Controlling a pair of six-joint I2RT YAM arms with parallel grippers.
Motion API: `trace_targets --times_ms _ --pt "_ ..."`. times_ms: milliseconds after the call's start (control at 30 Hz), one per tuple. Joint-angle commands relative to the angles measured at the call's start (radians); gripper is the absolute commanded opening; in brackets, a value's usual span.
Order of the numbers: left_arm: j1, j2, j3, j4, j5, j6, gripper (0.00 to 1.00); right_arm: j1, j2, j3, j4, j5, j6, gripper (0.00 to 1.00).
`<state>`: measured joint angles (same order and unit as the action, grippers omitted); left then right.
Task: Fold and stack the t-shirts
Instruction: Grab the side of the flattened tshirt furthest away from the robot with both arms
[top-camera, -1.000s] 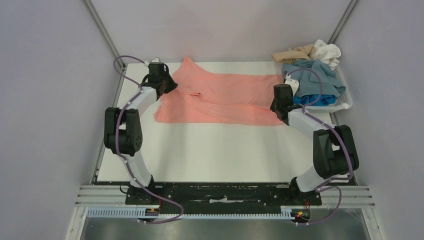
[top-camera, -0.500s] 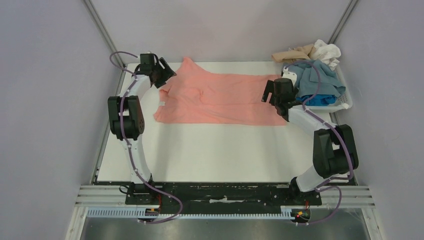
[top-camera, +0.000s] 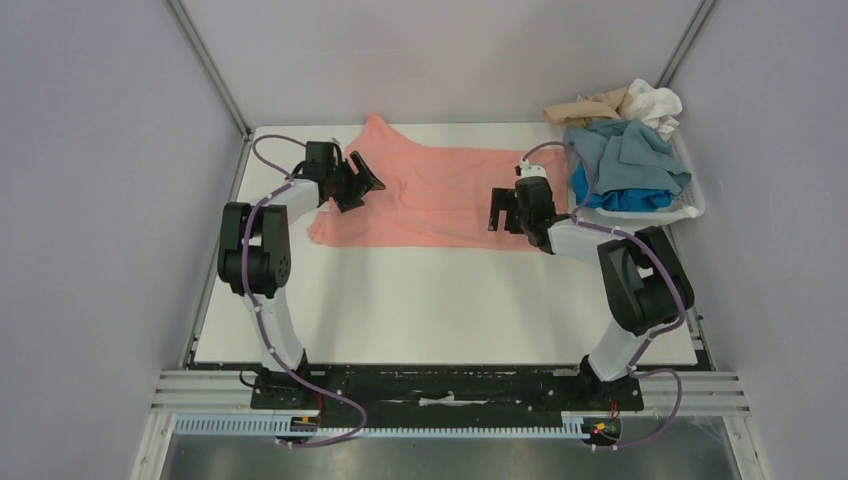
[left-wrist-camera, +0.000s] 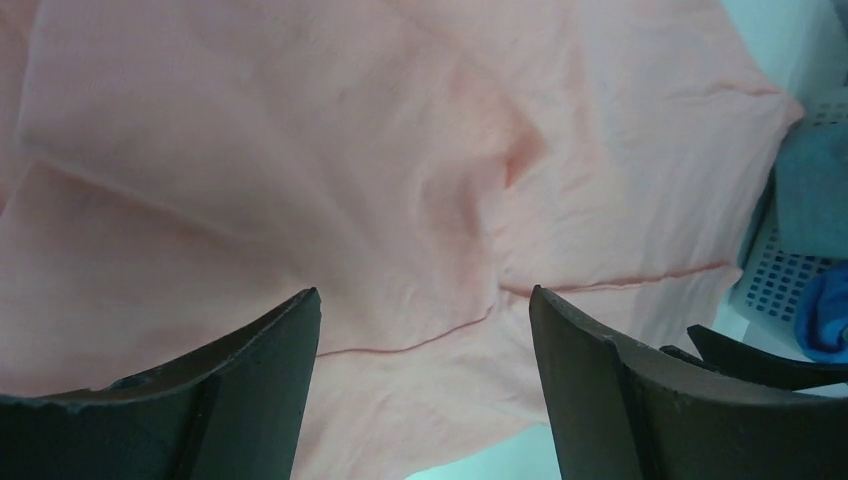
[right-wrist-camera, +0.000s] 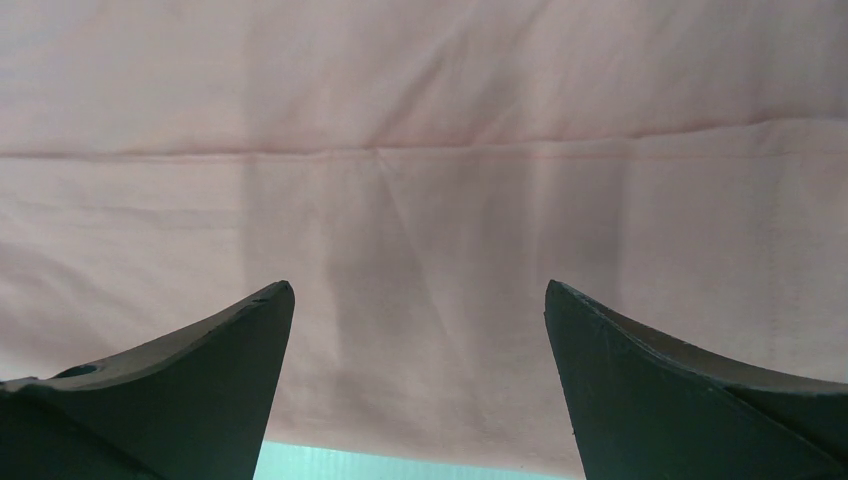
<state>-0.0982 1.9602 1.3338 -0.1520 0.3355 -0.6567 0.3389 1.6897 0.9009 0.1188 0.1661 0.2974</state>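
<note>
A salmon-pink t-shirt (top-camera: 440, 200) lies flat across the far part of the white table (top-camera: 440, 300), folded lengthwise, one sleeve pointing to the back left. My left gripper (top-camera: 366, 177) hovers open over its left end, nothing between the fingers; in the left wrist view the pink cloth (left-wrist-camera: 400, 180) fills the space beyond the gripper (left-wrist-camera: 425, 310). My right gripper (top-camera: 495, 212) hangs open over the shirt's right end. In the right wrist view that gripper (right-wrist-camera: 415, 295) stands wide above the shirt (right-wrist-camera: 420, 120) near its front hem. More t-shirts sit heaped in the basket.
A white plastic basket (top-camera: 690, 207) stands at the table's back right corner, holding grey-blue (top-camera: 630, 150), bright blue (top-camera: 620, 198), beige (top-camera: 585, 108) and white (top-camera: 655, 100) shirts. The basket (left-wrist-camera: 775, 280) also shows at the right of the left wrist view. Grey walls enclose the table.
Both grippers were shut at the shirt's two ends; they opened, let the cloth go and swung inward over the shirt. The shirt's left end now lies flatter.
</note>
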Motion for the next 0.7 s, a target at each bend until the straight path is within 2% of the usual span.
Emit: trace_targets --times_ms 0,100,267,467,567,667 --pt "0.011 0.024 -0.076 0.021 0.043 -0.031 0.82 0.004 0.045 0.004 0.027 -0.041 0.013 0.98" --pt "0.008 -0.017 -0.15 -0.006 0.033 -0.029 0.83 0.004 0.003 -0.079 0.013 -0.028 0.039 0.98" --pt "-0.016 -0.176 -0.349 -0.062 -0.064 -0.041 0.83 0.018 -0.161 -0.287 -0.023 -0.054 0.097 0.98" --pt "-0.068 -0.48 -0.661 -0.129 -0.184 -0.093 0.84 0.1 -0.459 -0.57 -0.104 -0.088 0.183 0.98" --pt "-0.086 -0.618 -0.747 -0.211 -0.299 -0.107 0.84 0.132 -0.613 -0.676 -0.169 -0.09 0.244 0.98" --pt "-0.089 -0.707 -0.806 -0.267 -0.296 -0.107 0.84 0.157 -0.741 -0.749 -0.223 -0.142 0.281 0.98"
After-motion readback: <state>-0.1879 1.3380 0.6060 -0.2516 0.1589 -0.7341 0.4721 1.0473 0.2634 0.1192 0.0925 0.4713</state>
